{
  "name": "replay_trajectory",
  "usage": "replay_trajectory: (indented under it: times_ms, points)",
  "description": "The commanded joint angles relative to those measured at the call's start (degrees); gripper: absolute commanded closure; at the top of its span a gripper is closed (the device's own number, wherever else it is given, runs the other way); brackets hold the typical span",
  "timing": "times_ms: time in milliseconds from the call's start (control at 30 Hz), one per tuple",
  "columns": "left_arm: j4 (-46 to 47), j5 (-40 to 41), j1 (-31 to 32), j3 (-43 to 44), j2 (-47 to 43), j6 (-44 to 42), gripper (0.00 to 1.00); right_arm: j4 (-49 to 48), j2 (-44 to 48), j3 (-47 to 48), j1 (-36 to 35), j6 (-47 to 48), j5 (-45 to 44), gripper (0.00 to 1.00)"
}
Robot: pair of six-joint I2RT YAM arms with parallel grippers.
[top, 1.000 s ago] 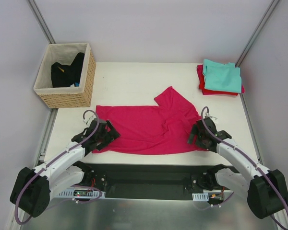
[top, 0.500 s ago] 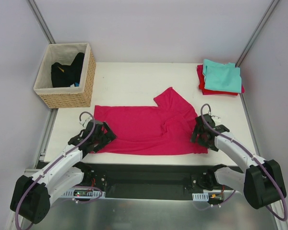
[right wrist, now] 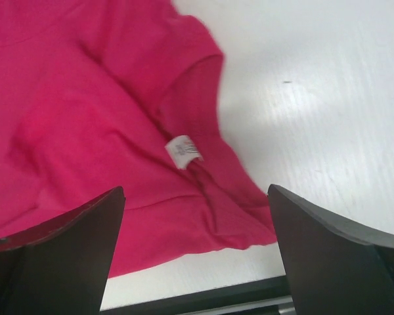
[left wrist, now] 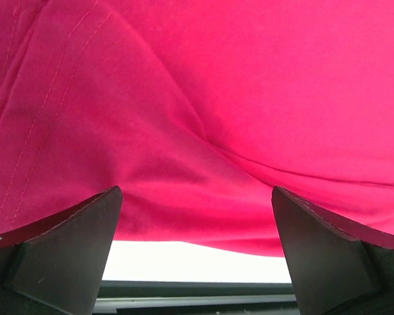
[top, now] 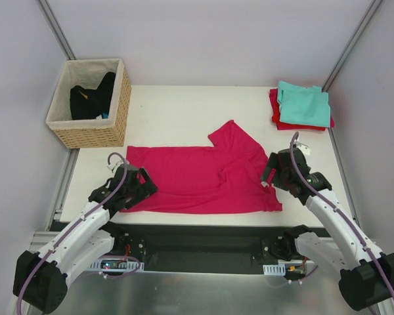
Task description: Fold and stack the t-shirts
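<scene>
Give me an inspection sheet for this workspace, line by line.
Surface: white table, carrying shirts and a basket.
Job's things: magenta t-shirt spread out, unfolded, white neck label showing; teal t-shirt folded on top of red t-shirt, far right corner.
Clutter: wicker basket, far left, dark clothing inside.
Grippers: left gripper open at the magenta shirt's near left edge; right gripper open over its neck end; neither holds anything.
Cables: purple cable looped along each arm.
Surroundings: plain walls, metal frame posts.
</scene>
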State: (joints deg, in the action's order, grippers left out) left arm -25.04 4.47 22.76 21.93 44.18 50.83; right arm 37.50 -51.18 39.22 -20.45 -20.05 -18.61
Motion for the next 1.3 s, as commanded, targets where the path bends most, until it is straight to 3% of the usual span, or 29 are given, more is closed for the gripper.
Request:
replay_trajectory:
  times_ms: [0,67,333,567,767,933,1267]
  points:
    - [-1.95,-1.31,-0.79,6.01,-1.56,-3.89,0.0,-3.99,0.2,2.88,-0.56,3.09,10.33,0.05]
    - [-1.86,-2.88,-0.79,8.37,-1.29,-5.29,0.01,-5.85,-0.32,2.97,-2.05,3.18,14.65,0.05]
    - [-1.16,-8.07,-0.79,16.64,-2.61,-8.02,0.01,-13.49,-5.94,1.83,-10.83,1.6,15.35,0.04]
    - [-1.42,-7.28,-0.79,19.29,-2.61,-8.47,0.01,-22.19,-15.26,-0.37,-12.51,-0.16,17.91,0.04]
    - [-1.68,-6.93,-0.79,17.88,-3.05,-6.88,0.01,-24.49,-16.85,-5.28,-12.6,-2.26,17.38,0.04]
    - [-1.68,-6.58,-0.79,17.97,-2.61,-6.53,0.01,-21.68,-12.99,-8.11,-12.6,-3.24,14.05,0.04]
    - [-1.77,-5.35,-0.79,18.67,-1.47,-6.71,0.01,-4.03,-2.54,-10.66,-12.77,-7.01,3.59,0.04]
